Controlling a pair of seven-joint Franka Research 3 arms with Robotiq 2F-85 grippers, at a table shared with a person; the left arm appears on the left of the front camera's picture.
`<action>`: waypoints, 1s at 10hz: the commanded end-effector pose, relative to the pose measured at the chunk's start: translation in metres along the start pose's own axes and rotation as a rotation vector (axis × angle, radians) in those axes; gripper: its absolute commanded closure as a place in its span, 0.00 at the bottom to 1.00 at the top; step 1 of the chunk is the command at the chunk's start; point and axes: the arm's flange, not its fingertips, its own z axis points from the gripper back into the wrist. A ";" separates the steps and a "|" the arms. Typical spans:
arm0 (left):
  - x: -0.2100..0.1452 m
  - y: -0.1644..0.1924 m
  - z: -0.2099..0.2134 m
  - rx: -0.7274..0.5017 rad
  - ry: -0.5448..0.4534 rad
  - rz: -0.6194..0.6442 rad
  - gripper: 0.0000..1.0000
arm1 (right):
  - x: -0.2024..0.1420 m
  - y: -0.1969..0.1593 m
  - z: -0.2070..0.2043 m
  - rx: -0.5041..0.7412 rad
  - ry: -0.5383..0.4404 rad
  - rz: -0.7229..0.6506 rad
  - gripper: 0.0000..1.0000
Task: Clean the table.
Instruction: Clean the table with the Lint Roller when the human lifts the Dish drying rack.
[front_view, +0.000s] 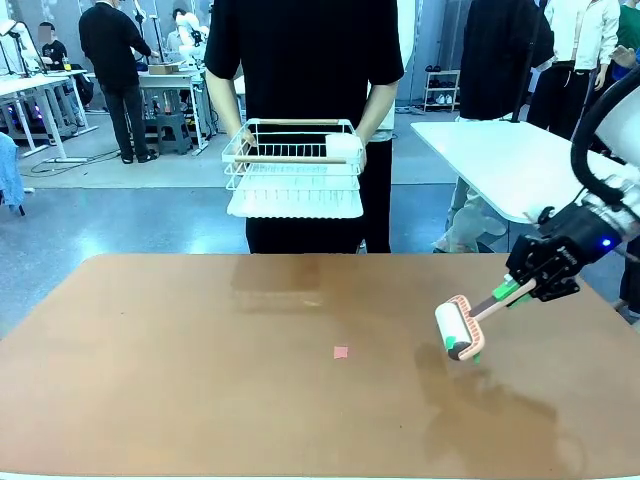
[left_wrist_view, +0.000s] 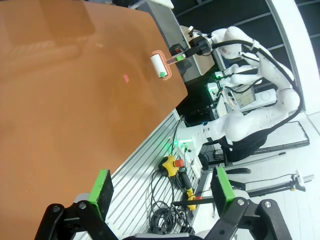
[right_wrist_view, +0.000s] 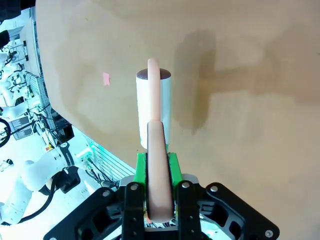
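Left gripper (left_wrist_view: 161, 176) hangs released, off the edge of the table (left_wrist_view: 60, 100). Pink scrap (front_view: 341, 352) lies at its middle. Toward the right edge the right gripper (front_view: 512, 292) clenches a lint roller (front_view: 457, 328) by its handle. Best to press the drum flat, rolling across the scrap.

Smooth matt terracotta table (front_view: 200, 400), roller (front_view: 458, 325) with smooth pink plastic handle and white paper drum, white coated-wire rack (front_view: 293, 170) with pale wood rail, matt black right claw (front_view: 510, 293), green matt pads (right_wrist_view: 141, 167)
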 end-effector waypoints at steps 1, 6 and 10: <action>-0.002 -0.002 0.001 -0.014 -0.015 -0.017 0.00 | 0.011 0.000 -0.012 -0.005 0.009 -0.052 0.79; -0.002 -0.002 0.001 -0.014 -0.015 -0.017 0.00 | 0.005 -0.001 -0.047 -0.053 -0.022 -0.066 0.79; -0.002 -0.002 0.001 -0.014 -0.015 -0.017 0.00 | -0.004 0.022 -0.092 -0.070 -0.040 -0.112 0.79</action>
